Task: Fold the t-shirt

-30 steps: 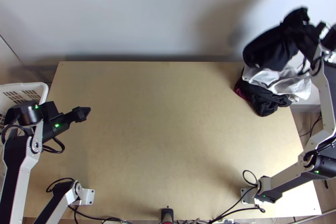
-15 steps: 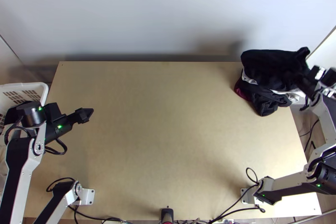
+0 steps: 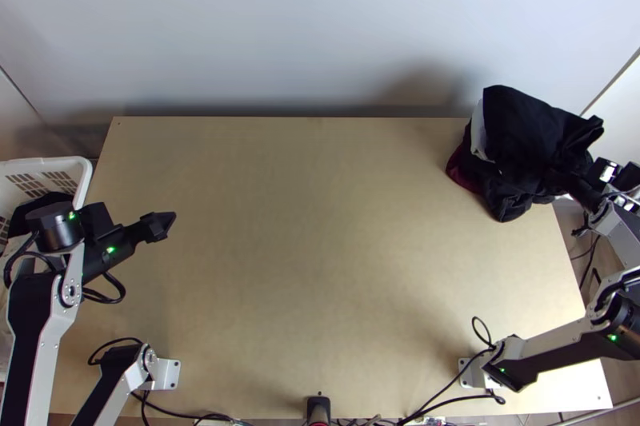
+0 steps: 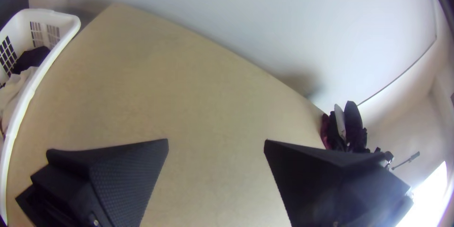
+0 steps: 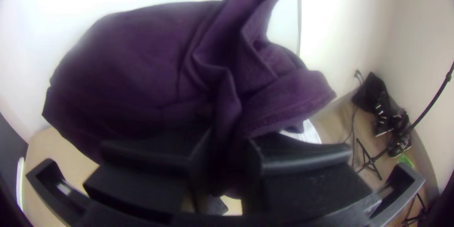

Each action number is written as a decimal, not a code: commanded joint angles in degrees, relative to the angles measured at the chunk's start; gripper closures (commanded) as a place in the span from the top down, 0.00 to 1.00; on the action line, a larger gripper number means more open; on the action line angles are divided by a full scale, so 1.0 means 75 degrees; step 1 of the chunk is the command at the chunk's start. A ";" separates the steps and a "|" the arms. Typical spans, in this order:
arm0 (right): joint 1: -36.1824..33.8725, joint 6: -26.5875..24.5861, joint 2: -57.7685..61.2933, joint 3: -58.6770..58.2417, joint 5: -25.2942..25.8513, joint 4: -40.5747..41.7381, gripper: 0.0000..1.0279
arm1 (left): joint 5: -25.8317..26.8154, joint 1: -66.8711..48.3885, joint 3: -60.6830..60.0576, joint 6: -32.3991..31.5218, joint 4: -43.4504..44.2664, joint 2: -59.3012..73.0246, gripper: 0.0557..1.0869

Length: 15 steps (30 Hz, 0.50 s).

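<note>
1. T-shirt [image 3: 528, 134]: dark, up at the far right corner of the table [image 3: 304, 250], on or just above the cloth pile. Can't tell if its weight is down yet.
2. Right gripper [image 5: 230, 149]: closed on the shirt, cloth pinched and creased between its fingers. It sits to the right of the pile, past the table's right edge. Probably deliberate: grip from the outer side, body of the shirt laid leftward over the stack.
3. Shirt reads as a compact, layered bundle, not spread. One end gathered at the grip, the rest running out broad from it. My read: folding is done or nearly so, this is the stacking step. Fold count: can't tell.
4. Pile under it: pale cloth [image 3: 478, 134] peeks out on the left side, maroon cloth [image 3: 462, 172] at the lower left edge. Likely the finished stack, parked in the corner to keep the middle free for folding.
5. Left gripper [image 4: 216, 144]: wide, nothing between the fingers, over the table's left side by the white basket [image 3: 86, 174]. Sensible parking spot: out of the way, close to the next pick.
6. Next: lower, square the shirt over the pile, let go, back off to the right. Risk: a one-end pinch lets layers slip, or the release drags the top off-centre.
</note>
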 commanded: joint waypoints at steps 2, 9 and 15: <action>-0.0144 0.0569 -0.1051 -0.0076 0.0005 0.0033 0.71 | -0.0003 0.0073 -0.0008 0.0096 -0.0127 -0.0228 0.96; 0.0207 0.0557 -0.2200 -0.0193 0.0005 -0.0530 0.96 | 0.0009 0.0073 -0.0137 0.0026 -0.0092 -0.0251 0.96; 0.0371 0.0463 -0.3149 -0.0158 -0.0123 -0.1702 0.95 | 0.0009 0.0120 -0.0184 0.0014 -0.0104 -0.0403 0.96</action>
